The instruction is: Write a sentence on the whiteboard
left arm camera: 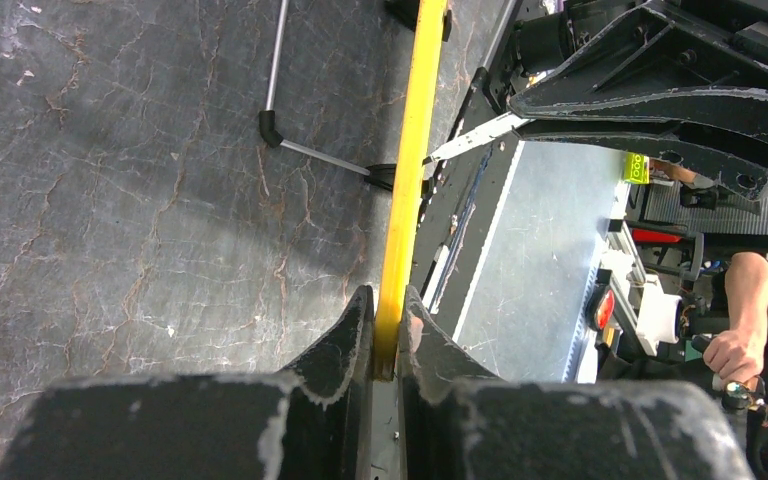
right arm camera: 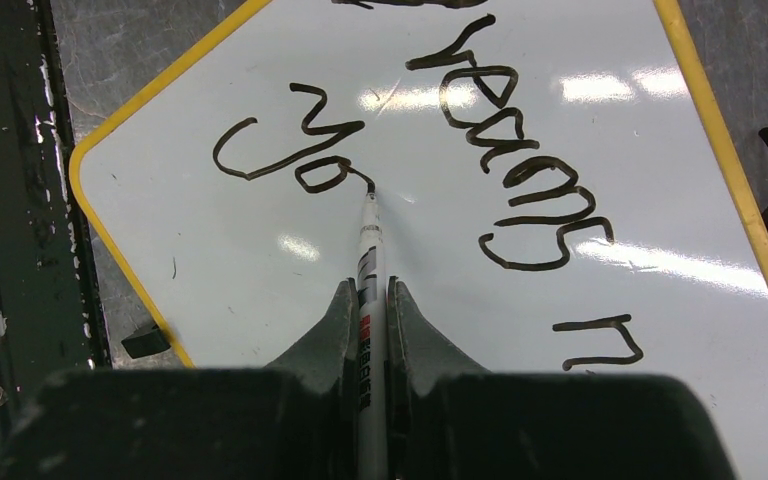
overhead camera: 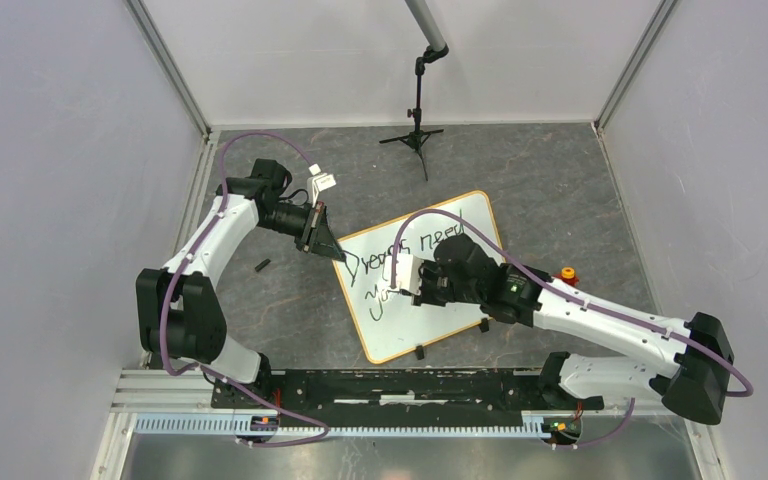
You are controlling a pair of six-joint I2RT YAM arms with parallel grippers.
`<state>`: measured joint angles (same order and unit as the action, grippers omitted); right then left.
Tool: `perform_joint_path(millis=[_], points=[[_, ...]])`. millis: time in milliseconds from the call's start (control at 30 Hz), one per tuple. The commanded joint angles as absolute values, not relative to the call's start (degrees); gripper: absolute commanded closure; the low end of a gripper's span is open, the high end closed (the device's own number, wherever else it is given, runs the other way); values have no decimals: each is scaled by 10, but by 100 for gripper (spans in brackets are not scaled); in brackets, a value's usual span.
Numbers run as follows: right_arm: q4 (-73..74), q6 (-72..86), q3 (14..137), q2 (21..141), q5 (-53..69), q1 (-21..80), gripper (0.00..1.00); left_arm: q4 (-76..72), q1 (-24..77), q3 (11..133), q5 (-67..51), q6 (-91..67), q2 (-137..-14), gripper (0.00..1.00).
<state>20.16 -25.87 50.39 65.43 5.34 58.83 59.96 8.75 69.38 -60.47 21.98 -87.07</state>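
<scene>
Grey tabletop [overhead camera: 280, 310] bears the whiteboard [overhead camera: 400, 330]: outstretched left gripper [left arm camera: 388, 305] pinches its left rim, right gripper [right arm camera: 368, 295] bends low over it clamping a marker [right arm camera: 368, 235] touching the sentence [right arm camera: 520, 165], tripod [overhead camera: 417, 130] beyond.

The right gripper [overhead camera: 410, 280] hides part of the sentence [overhead camera: 380, 262]; the right wrist view cuts the whiteboard [right arm camera: 260, 280] at 12 o'clock
</scene>
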Motion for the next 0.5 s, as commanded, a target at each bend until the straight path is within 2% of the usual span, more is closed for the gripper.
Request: perform_joint_path(millis=[0,233,467], points=[[187,-263,498,657,40,586,100,584,91,708,-577,227,-876,98],[202,-261,484,646,36,579,100,585,91,709,-576,226,-877,97],[219,-263,458,649,96,581,100,585,91,709,-575,228,-880,98]])
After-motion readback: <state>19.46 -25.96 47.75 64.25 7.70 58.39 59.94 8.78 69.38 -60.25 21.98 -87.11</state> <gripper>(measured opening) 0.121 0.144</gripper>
